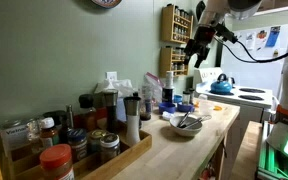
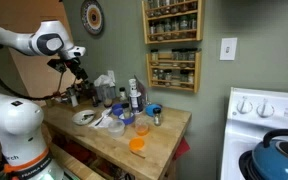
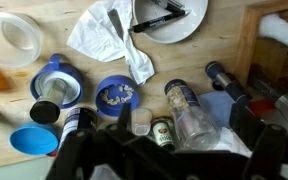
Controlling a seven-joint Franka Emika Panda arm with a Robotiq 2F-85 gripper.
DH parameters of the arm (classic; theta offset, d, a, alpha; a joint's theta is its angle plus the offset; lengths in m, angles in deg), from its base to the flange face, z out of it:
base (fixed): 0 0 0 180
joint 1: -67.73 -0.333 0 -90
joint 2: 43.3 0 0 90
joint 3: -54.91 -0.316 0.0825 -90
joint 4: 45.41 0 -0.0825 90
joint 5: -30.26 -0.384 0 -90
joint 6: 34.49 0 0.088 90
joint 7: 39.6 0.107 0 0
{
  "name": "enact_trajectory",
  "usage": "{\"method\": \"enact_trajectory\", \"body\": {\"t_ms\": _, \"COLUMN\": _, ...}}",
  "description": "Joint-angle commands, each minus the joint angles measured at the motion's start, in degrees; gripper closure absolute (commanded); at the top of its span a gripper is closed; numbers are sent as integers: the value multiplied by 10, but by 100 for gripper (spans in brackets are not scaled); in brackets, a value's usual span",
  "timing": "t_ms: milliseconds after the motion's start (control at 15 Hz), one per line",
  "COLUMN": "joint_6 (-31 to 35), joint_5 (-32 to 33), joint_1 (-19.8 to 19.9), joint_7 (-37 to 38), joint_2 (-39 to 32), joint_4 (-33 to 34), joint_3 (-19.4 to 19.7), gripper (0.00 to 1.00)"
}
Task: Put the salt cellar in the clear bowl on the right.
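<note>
Wooden tray (image 1: 84, 160): spice jars, left end of the counter.
salt cellar (image 1: 132, 122): upright at the tray's right end, among bottles; can't tell if in or beside the tray. Untouched.
white dish (image 1: 184, 124): holds utensils, not the target.
gripper (image 1: 197, 48): high over the middle of the counter, well apart from the salt cellar; fingers spread in the wrist view, nothing held.
clear bowl (image 3: 9, 38): looks empty.
progress: nothing done; approach, grasp, carry and release are all left.
</note>
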Motion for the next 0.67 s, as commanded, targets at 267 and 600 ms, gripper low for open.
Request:
{"method": "enact_trajectory", "body": {"t_ms": 267, "joint_6": 1, "joint_5": 5, "joint_1": -12, "joint_7": -13, "joint_2": -9, "joint_4": 6, "joint_3": -1, "gripper": 0}}
{"method": "enact_trajectory", "body": {"t_ms": 600, "joint_6": 100, "joint_5": -1, "joint_1": -86, "joint_7": -59, "joint_2": -136, "joint_4": 116, "joint_3": -48, "gripper": 0}}
